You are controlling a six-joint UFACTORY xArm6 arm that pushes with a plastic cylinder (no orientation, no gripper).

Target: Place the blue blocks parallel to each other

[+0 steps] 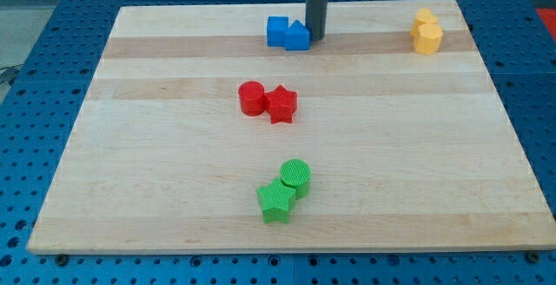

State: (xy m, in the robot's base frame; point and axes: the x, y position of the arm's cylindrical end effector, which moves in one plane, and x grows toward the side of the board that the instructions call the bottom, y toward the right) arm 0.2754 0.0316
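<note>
Two blue blocks sit touching near the view's top centre of the wooden board [174,189]: a blue cube-like block [277,30] on the left and a blue block with a pointed top [297,36] on its right. My tip [316,39] stands right beside the pointed blue block, on its right side, touching or nearly touching it. The dark rod rises straight up out of the view's top.
A red cylinder [252,98] and a red star [281,104] touch at the board's middle. A green cylinder [295,176] and a green star [276,201] touch lower down. Two yellow blocks [426,32] stand together at the top right.
</note>
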